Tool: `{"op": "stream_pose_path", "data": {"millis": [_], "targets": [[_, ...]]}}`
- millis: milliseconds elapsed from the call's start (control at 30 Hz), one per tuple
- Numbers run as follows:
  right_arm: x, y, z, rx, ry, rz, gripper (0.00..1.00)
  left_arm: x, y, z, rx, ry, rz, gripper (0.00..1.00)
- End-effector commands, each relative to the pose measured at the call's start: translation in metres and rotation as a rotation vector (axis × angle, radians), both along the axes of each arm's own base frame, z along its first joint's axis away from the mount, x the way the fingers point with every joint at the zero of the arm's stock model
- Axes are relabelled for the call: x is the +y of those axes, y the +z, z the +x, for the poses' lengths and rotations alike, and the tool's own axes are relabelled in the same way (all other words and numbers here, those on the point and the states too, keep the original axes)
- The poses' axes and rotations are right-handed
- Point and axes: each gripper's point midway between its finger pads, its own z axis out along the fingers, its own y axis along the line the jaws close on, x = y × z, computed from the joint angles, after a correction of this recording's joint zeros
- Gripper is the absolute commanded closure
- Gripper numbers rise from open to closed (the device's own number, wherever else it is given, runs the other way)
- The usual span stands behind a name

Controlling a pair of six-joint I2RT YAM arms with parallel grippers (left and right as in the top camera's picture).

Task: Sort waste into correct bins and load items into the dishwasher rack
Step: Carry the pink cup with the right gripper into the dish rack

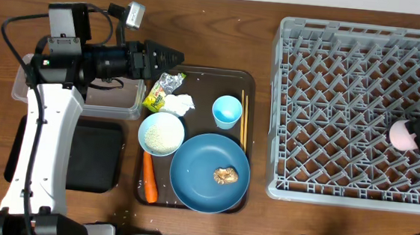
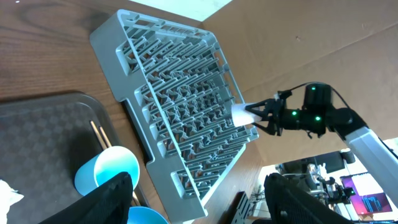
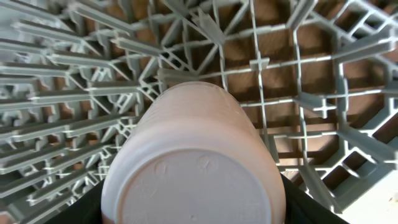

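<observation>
So the dishwasher rack (image 1: 357, 114) takes up the right side of the overhead frame, and the only thing over it is the small pinkish-white cup (image 1: 401, 135), at the rack's right edge about halfway down. The right claw (image 1: 412, 138) grips it, tipped on its side. In the right wrist view its round base faces the camera with the lattice behind, and I can't tell if it touches the pegs. The dark brown serving tray (image 1: 250, 83) sits mid-frame on the wooden counter (image 1: 203, 19) and holds nearly everything else. The large blue plate (image 1: 197, 184) is at the lower right with the brown food lump (image 1: 226, 176) on it. The pale bowl (image 1: 161, 133), full of rice grains (image 1: 165, 138), is left of it. The light-blue cup (image 1: 227, 111) is above the plate and the chopsticks (image 1: 243, 120) lie just to its right. The tissue (image 1: 179, 104) and foil wrapper (image 1: 159, 92) are at the upper left, and the carrot (image 1: 149, 179) lies along the lower left edge. The left claw (image 1: 176, 56) hangs over the tray's upper left corner, jaws wide and holding nothing. The clear tub (image 1: 120, 110) at left is mostly hidden under that arm, so I can't see what's in it. The black tray (image 1: 94, 157) sits just below it.
</observation>
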Motion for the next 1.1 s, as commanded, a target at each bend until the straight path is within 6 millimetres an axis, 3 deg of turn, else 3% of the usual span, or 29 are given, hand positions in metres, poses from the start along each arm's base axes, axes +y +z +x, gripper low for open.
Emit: {"op": "stream_pose_path", "data": {"millis": [0, 333, 733, 900, 1067], "targets": [[-0.006, 0.013, -0.003, -0.004, 0.010, -0.056, 0.45, 0.001, 0.002, 0.002, -0.002, 0.006, 0.003, 0.31], [-0.013, 0.005, -0.013, 0.061, -0.015, -0.086, 0.44, 0.001, 0.002, 0.002, -0.002, 0.008, 0.005, 0.31], [-0.003, -0.002, 0.011, 0.067, 0.047, -0.150, 0.41, 0.001, 0.002, 0.002, -0.002, 0.008, 0.005, 0.31], [-0.002, -0.003, 0.008, 0.080, 0.045, -0.146, 0.37, 0.001, 0.002, 0.002, -0.002, 0.008, 0.005, 0.31], [-0.001, -0.004, 0.007, 0.087, 0.049, -0.143, 0.22, 0.001, 0.002, 0.002, -0.002, 0.009, 0.006, 0.31]]}}
